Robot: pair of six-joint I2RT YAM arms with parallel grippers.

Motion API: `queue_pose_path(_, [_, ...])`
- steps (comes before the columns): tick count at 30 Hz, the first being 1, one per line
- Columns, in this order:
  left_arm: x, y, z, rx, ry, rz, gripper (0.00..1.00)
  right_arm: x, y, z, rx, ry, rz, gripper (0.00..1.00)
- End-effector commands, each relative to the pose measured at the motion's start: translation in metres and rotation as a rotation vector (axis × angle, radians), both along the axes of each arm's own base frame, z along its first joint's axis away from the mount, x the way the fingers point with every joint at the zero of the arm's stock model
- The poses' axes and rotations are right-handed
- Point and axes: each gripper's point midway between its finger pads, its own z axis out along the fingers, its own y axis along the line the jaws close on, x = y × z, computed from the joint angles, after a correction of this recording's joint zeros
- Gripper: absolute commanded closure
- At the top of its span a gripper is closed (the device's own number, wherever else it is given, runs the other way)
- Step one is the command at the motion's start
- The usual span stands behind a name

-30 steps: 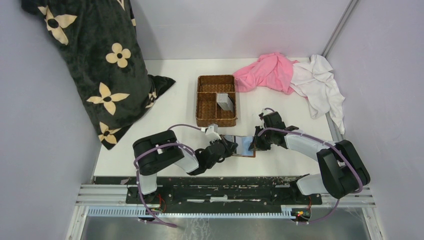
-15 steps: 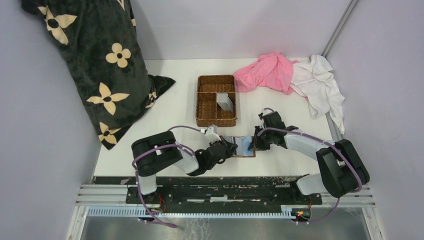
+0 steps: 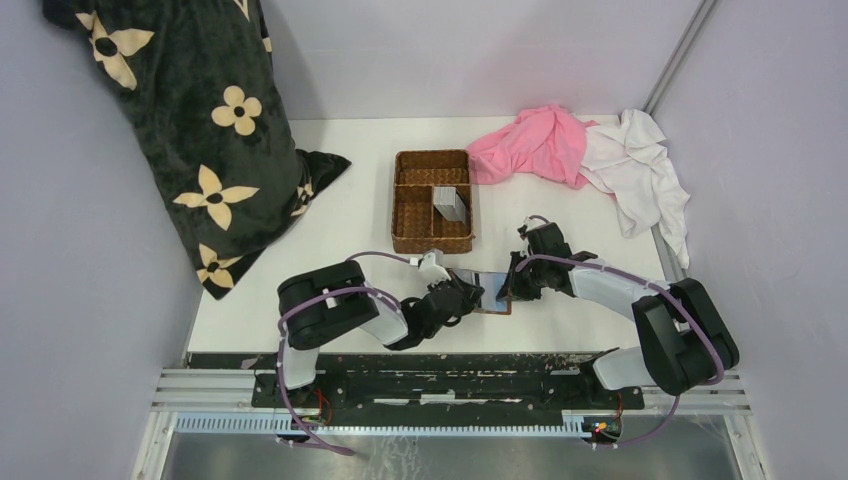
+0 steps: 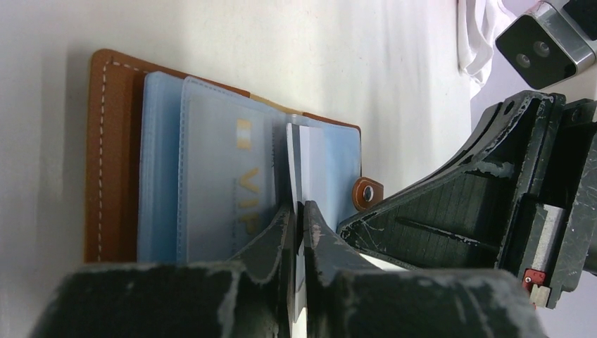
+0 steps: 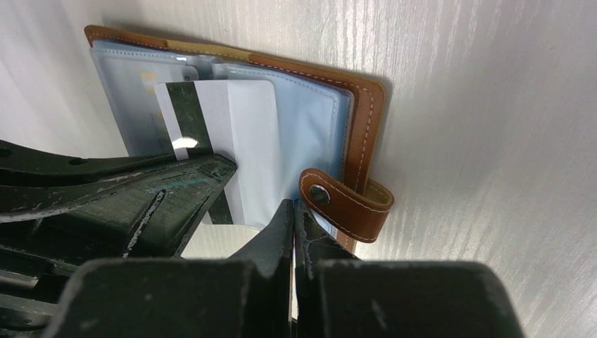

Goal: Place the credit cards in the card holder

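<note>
The left gripper (image 4: 298, 211) pinches a card (image 4: 296, 162) over the open wallet (image 4: 112, 141), mid-frame. The right gripper (image 5: 293, 209) is closed tight beside the snap tab (image 5: 346, 202).

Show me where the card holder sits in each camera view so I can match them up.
Top external: the card holder lies at centre, just nearer the arms' bases than the wicker basket.
Left wrist: left and centre, open, behind the edge-on credit card.
Right wrist: upper centre, open.
Shared landmark: the snap tab, right of centre in both wrist views; too small to tell from above.
</note>
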Motion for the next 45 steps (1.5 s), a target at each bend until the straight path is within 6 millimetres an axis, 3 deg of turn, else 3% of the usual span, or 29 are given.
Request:
queue_pose_path(1, [-0.044,0.036,-0.089,0.346,0.161,-0.110,0.85,-0.005,-0.010,-0.015,-0.059,0.015,-0.010,0.99])
queue_pose_path(6, [-0.047,0.042,-0.093,0.375,0.175,-0.102,0.74,-0.002,-0.012,-0.003,-0.063,-0.022,-0.005,0.98])
queue_pose_path(12, [-0.045,0.053,-0.090,0.410,0.174,-0.071,0.67,0.005,-0.021,0.018,-0.101,-0.094,-0.013,0.82])
queue_pose_path(16, [-0.044,0.061,-0.088,0.427,0.172,-0.049,0.62,0.005,-0.025,0.023,-0.120,-0.110,-0.021,0.78])
queue_pose_path(33, [-0.037,0.076,-0.075,0.481,0.137,-0.001,0.53,0.007,-0.043,0.012,-0.217,-0.097,-0.069,0.83])
queue_pose_path(45, [-0.038,0.090,-0.094,0.654,0.162,-0.008,0.49,0.012,-0.036,0.002,-0.208,-0.069,-0.051,0.90])
